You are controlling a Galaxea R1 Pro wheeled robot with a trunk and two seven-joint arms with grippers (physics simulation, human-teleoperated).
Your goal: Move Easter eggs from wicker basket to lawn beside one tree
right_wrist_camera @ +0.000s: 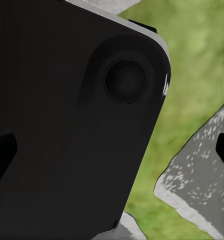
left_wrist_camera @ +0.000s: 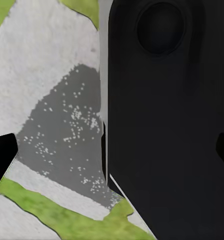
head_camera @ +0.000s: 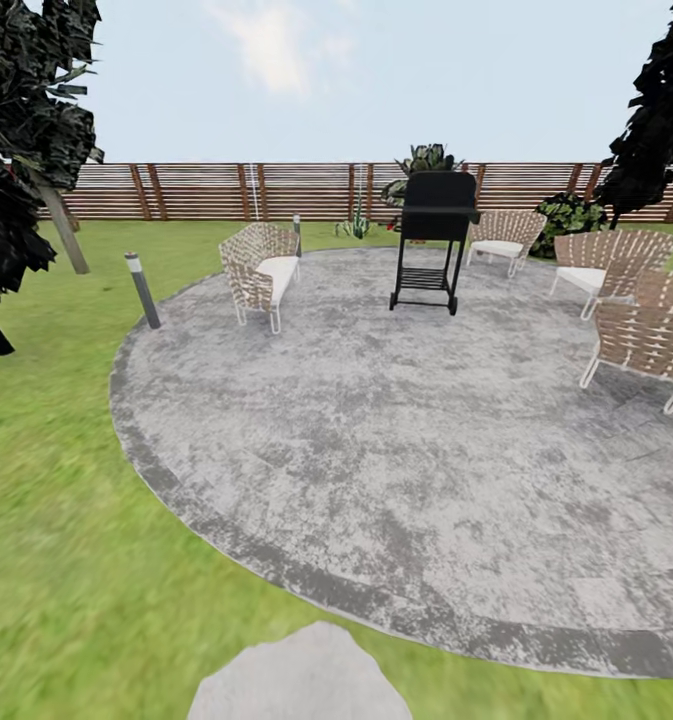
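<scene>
The Easter eggs and the wicker basket are out of view. The lawn (head_camera: 56,520) curves around the left and front of a round grey patio (head_camera: 406,430). A tree (head_camera: 66,228) with a leaning grey-beige trunk and a dark canopy stands at the far left of the garden. In the left wrist view my left gripper (left_wrist_camera: 114,154) is open, its dark fingertips (left_wrist_camera: 3,156) at the picture's edges, over a black part of my body and grey stone. My right gripper (right_wrist_camera: 113,152) is open too, with black bodywork and grass beyond it.
Woven chairs (head_camera: 261,272) (head_camera: 646,330), a black grill (head_camera: 434,240) and a short lamp post (head_camera: 142,290) stand on or beside the patio. A slatted wooden fence (head_camera: 216,190) closes the back. Dark conifers (head_camera: 656,120) rise at the right. A grey stepping stone (head_camera: 301,675) lies just ahead of me.
</scene>
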